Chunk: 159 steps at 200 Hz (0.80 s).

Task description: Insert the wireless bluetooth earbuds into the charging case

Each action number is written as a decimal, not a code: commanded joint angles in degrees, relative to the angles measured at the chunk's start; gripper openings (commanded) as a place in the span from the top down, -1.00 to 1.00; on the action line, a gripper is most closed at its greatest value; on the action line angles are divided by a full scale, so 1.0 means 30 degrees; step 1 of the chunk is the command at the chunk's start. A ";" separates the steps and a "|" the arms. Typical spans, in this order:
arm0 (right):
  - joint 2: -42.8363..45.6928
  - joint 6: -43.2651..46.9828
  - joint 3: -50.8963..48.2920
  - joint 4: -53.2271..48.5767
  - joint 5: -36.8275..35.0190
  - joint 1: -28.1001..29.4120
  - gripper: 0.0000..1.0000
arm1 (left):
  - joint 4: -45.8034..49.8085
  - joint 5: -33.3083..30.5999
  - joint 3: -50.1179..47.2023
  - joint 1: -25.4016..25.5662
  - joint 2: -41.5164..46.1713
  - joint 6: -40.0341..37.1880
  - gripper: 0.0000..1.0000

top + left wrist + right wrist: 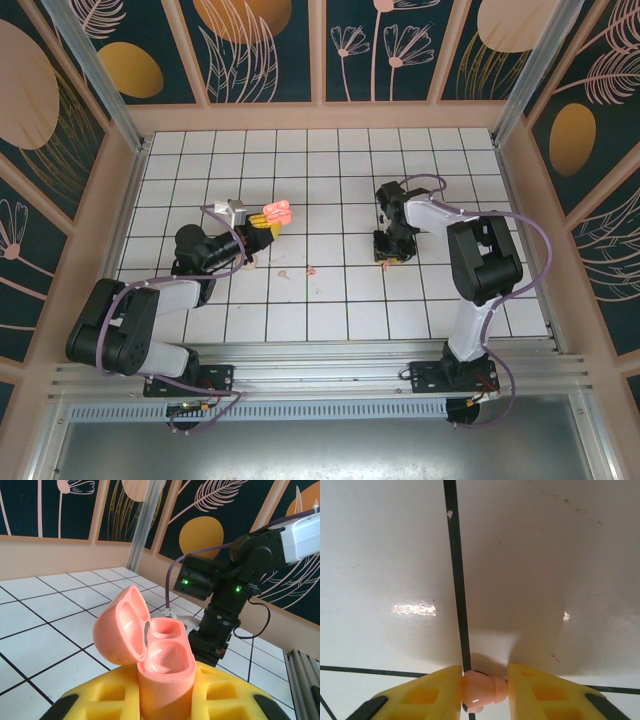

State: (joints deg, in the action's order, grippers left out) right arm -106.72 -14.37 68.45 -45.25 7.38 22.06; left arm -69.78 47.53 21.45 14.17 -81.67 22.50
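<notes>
My left gripper [264, 227] is shut on the salmon-pink charging case [166, 672], which it holds upright above the tiles between its yellow fingers [107, 695]. The case's lid [119, 630] is swung open to the left, and both wells look empty. My right gripper [484, 689] points straight down at the floor, closing on one pale-pink earbud [479, 690] that lies on a black grout line. In the top view this right gripper [388, 254] is right of centre. Two more tiny pale-pink bits [313, 268] [285, 271] lie on the tiles between the arms.
The white tiled floor [330, 170] is boxed in by a low tan wall [320, 116] and metal posts. The right arm's black wrist [220, 600] stands close beyond the case in the left wrist view. An aluminium rail [330, 362] runs along the near edge.
</notes>
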 commanded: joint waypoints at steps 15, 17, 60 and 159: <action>-0.0184 -0.0395 -0.0574 0.0168 -0.0086 -0.0009 0.45 | -0.0164 0.0386 0.0510 -0.0092 0.0306 -0.0410 0.91; -0.0174 -0.0425 -0.0592 0.0172 -0.0086 -0.0018 0.45 | -0.0152 0.0380 0.0521 -0.0095 0.0323 -0.0403 0.91; 0.0106 -0.0571 -0.1105 0.0515 -0.0063 -0.0033 0.48 | 0.0151 0.0406 0.0587 -0.0083 0.0364 -0.0604 0.92; 0.5183 -0.3051 0.0652 0.3460 -0.0771 0.1725 0.52 | 0.3814 -0.0181 0.2259 0.2185 0.0659 -0.4785 0.95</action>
State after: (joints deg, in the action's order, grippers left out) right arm -98.39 -19.07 66.59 -40.51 7.05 23.42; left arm -60.53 47.46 25.93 18.96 -80.18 13.67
